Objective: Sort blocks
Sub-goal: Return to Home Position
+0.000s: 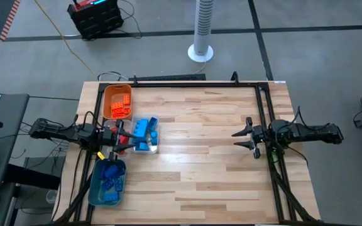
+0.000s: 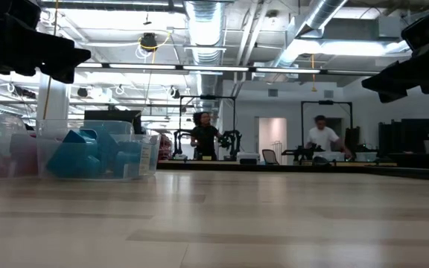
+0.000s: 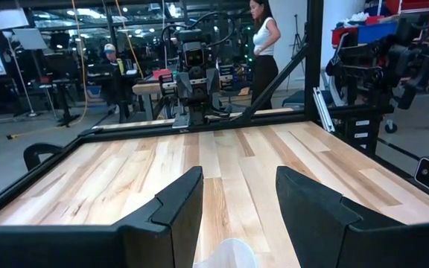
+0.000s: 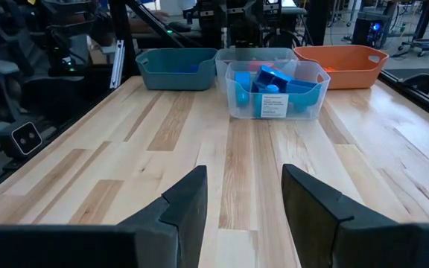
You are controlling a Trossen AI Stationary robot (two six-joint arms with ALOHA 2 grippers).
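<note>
Two dark fingers (image 4: 188, 202) of the right hand (image 4: 244, 182) are standing wide apart and gripping nothing, pointing across the wooden counter (image 4: 222, 149) toward the trays. That hand is hanging over the counter's right side, well apart from every tray. The left hand (image 3: 238, 182) is likewise gaping wide and empty, hovering over the trays at the counter's left side.

All the blocks in view are lying in trays. Light blue blocks (image 1: 144, 130) are filling the clear tray (image 1: 156, 148). Orange blocks (image 1: 119, 108) are sitting in the orange tray (image 1: 107, 93) at one end of the group, and dark blue blocks (image 1: 110, 180) are resting in the teal tray (image 1: 93, 188) at the other end. A second clear tray (image 4: 226, 58), just behind the first as the right wrist sees it, is showing red inside.

One person (image 2: 203, 138) and another (image 2: 323, 138) are standing in the room beyond.
</note>
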